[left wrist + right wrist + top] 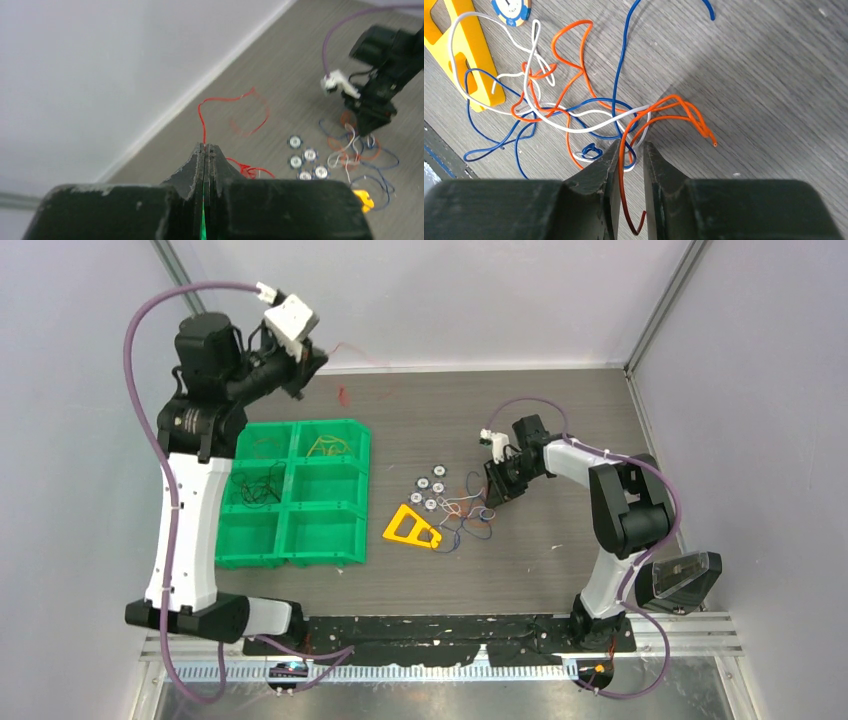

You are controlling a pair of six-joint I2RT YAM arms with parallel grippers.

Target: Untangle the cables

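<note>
1. Left hand [205, 148] was clamped shut on a red wire [202, 120], raised near the back wall.
2. Right hand [630, 147] stood narrowly parted, an orange wire [674, 97] in its gap, at the tangle [574, 112] on the surface [774, 75].
3. Judged best: pinch firmly, then draw slowly.

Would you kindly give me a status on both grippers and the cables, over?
Left gripper shut on thin red wire, held aloft. Right gripper slightly open, straddling orange wire of blue-white-orange tangle. Yellow plastic triangle under tangle's edge.
</note>
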